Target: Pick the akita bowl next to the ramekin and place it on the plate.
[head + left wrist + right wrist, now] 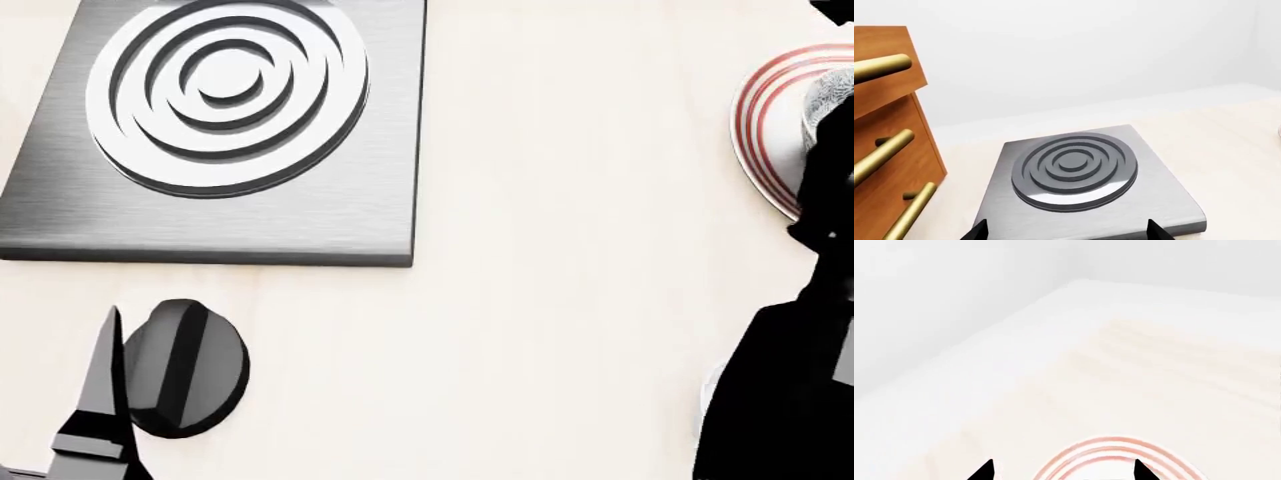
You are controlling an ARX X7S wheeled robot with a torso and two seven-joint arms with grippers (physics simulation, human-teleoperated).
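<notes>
The plate [763, 130], white with red rings, lies at the right edge of the head view. A grey speckled akita bowl [825, 100] stands on it, partly hidden by my right arm [787, 400]. The right wrist view shows the plate's ringed rim [1111, 450] just beyond my right gripper [1062, 472], which is open with nothing between its fingertips; the bowl does not show there. My left gripper [1066, 231] is open and empty at the near edge of a burner slab. The ramekin is mostly hidden behind my right arm.
A grey metal slab with a ringed burner [227, 110] sits at the far left, in front of my left gripper [1074, 170]. A wooden block with brass handles [887, 150] stands beside it. A pale curved edge [707, 390] peeks out by my right arm.
</notes>
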